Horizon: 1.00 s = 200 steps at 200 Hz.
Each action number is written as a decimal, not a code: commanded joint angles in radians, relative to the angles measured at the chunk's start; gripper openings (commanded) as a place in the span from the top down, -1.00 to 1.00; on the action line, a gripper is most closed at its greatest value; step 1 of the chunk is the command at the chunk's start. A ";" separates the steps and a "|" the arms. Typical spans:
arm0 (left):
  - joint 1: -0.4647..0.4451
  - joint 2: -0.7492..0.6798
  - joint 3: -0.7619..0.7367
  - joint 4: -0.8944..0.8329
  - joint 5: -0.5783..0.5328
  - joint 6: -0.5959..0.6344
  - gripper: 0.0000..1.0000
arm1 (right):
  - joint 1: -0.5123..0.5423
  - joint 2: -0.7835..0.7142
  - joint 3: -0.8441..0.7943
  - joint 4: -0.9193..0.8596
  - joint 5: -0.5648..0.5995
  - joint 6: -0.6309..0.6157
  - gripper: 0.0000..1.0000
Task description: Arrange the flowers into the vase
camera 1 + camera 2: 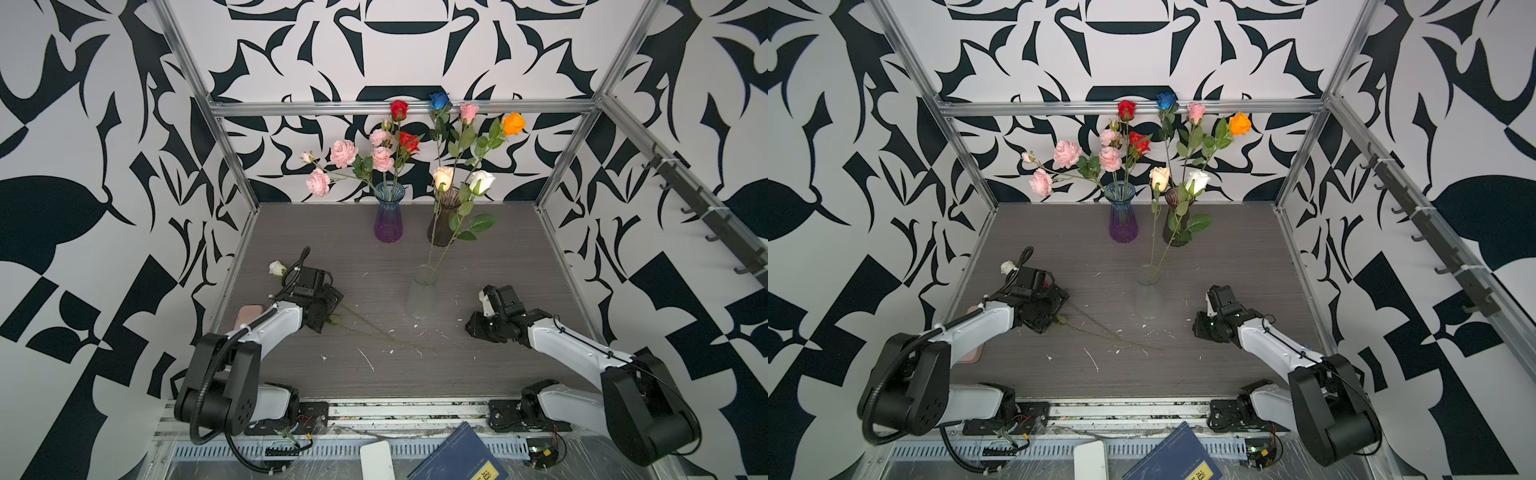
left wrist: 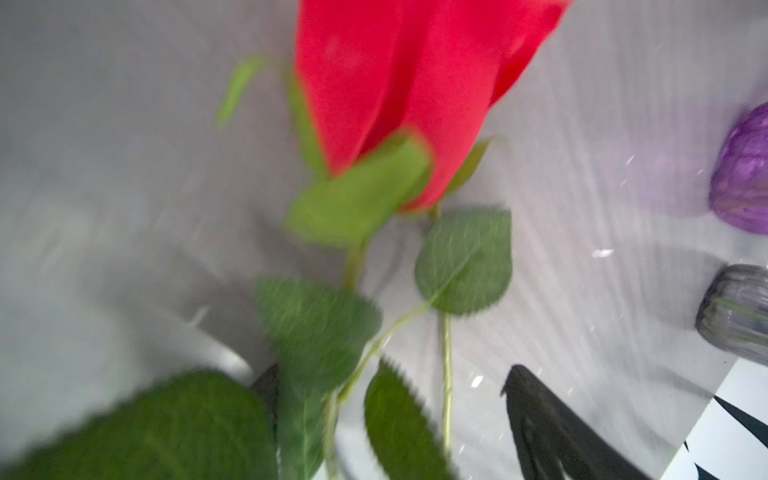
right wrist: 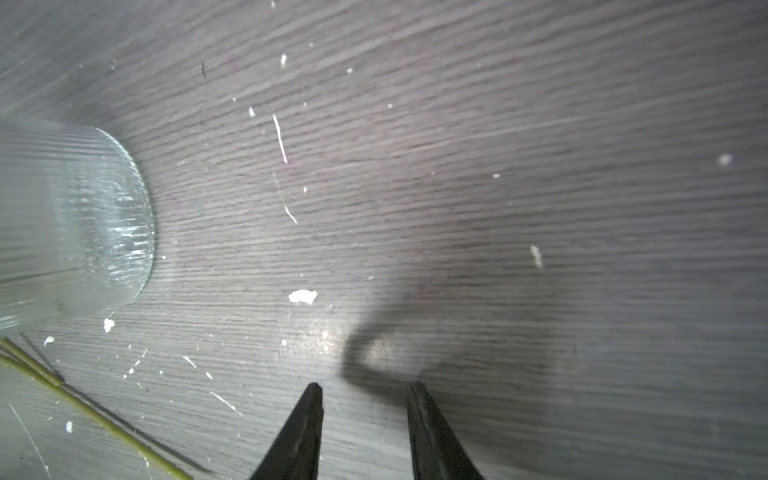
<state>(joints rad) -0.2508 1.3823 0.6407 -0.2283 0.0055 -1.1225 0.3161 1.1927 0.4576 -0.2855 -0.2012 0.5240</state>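
**Vases and Contents, Tabletop**

- Blue-to-purple vase [image 1: 389,216], upright at the back of the table [image 1: 415,374]. Holds the pink ruffled spray [image 1: 344,153] and two red roses [image 1: 399,109].
- Dark smoky vase [image 1: 444,226], upright, just beside the first on its right. Holds a blue rose [image 1: 439,100], a pink rose [image 1: 469,112] and an orange rose [image 1: 513,123].
- Clear ribbed vase [image 1: 422,295], upright at mid-table, between the arms. Holds a cream rose [image 1: 443,178] and a white rose [image 1: 482,180], with both stems tilted.
- Loose red rose [image 2: 415,83], not in any vase. It lies on the table under the left gripper [image 1: 323,309], with its stem running between the jaws. The jaws stand wide apart, not closed on it.
- Small white bud [image 1: 277,268], loose on the table near the left wall, beyond that gripper.
- Bare stems [image 1: 374,330], lying flat from the left gripper toward the clear vase's base.
- Right gripper [image 3: 365,386], low over bare table beside the clear ribbed vase. Its jaws are partly apart with nothing between them.
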 commanded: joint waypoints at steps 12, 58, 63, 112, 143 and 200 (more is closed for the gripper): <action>0.008 -0.026 0.076 -0.022 0.001 0.115 -0.63 | 0.008 0.008 0.021 -0.018 0.018 -0.002 0.23; 0.008 -0.301 0.062 -0.083 -0.077 0.213 -0.59 | 0.013 -0.006 0.016 -0.017 0.025 -0.001 0.23; 0.008 -0.332 0.060 -0.094 -0.086 0.216 -0.58 | 0.014 -0.006 0.016 -0.017 0.025 -0.002 0.24; -0.041 -0.461 0.005 -0.171 0.015 0.114 -0.24 | 0.024 -0.004 0.019 -0.017 0.024 -0.007 0.24; -0.102 -0.455 -0.056 -0.188 0.021 -0.003 -0.12 | 0.028 -0.002 0.021 -0.017 0.024 -0.007 0.24; -0.151 -0.292 -0.031 -0.247 0.036 -0.108 -0.06 | 0.031 -0.007 0.019 -0.016 0.027 -0.007 0.24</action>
<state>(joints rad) -0.3820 1.0431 0.5877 -0.4255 0.0261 -1.1587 0.3382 1.1919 0.4576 -0.2852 -0.1860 0.5232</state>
